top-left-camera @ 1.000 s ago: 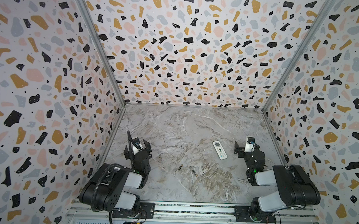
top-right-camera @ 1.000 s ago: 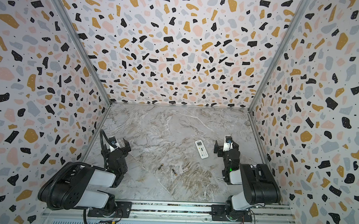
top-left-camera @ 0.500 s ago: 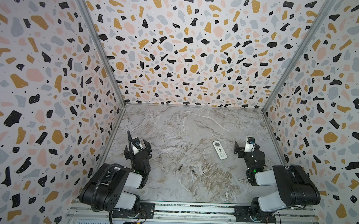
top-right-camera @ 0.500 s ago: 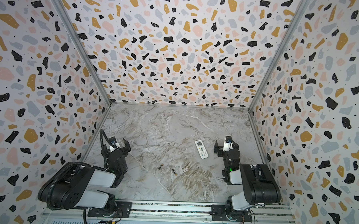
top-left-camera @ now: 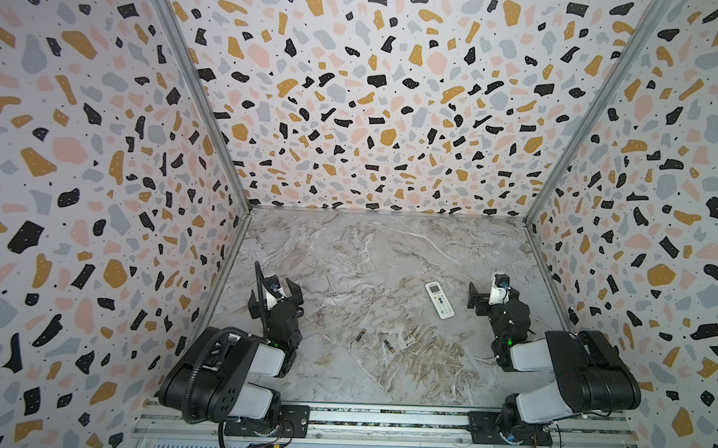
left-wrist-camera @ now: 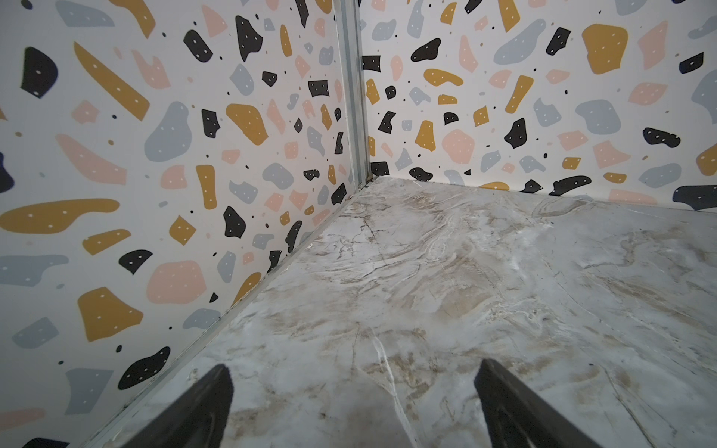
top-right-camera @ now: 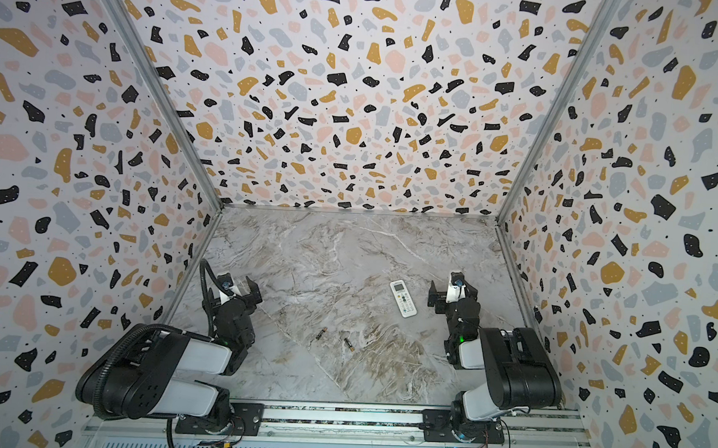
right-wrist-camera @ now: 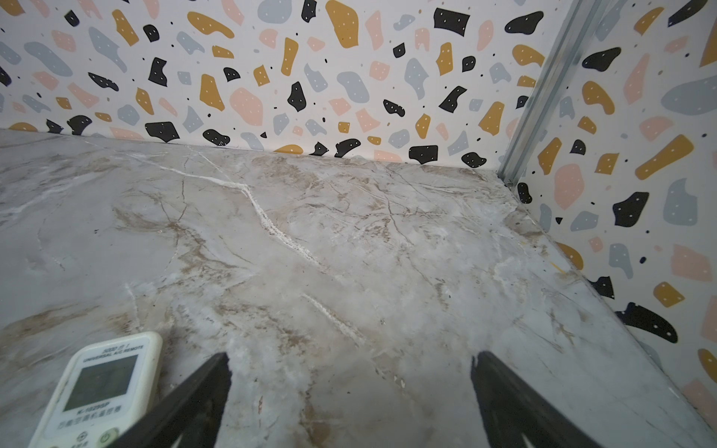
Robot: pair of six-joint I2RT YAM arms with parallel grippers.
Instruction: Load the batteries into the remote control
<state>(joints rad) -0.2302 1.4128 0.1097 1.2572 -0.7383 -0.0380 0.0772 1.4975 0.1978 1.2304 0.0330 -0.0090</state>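
Observation:
The white remote control [top-left-camera: 439,299] [top-right-camera: 403,298] lies face up on the marble floor, right of centre, its grey display at the far end. Its display end also shows in the right wrist view as the remote control [right-wrist-camera: 101,388], just beside one black fingertip. Two small dark batteries with coppery ends, one battery [top-left-camera: 360,335] [top-right-camera: 320,335] and a second battery [top-left-camera: 388,345] [top-right-camera: 348,344], lie apart near the middle, nearer the front than the remote. My right gripper [top-left-camera: 487,294] [top-right-camera: 450,292] [right-wrist-camera: 349,368] stands open just right of the remote, empty. My left gripper [top-left-camera: 274,294] [top-right-camera: 233,292] [left-wrist-camera: 353,376] is open and empty by the left wall.
Terrazzo-patterned walls [top-left-camera: 354,108] close the marble floor [top-left-camera: 368,250] on the left, back and right. A metal rail [top-left-camera: 382,417] carrying both arm bases runs along the front edge. The left wrist view looks into the far left corner [left-wrist-camera: 362,182].

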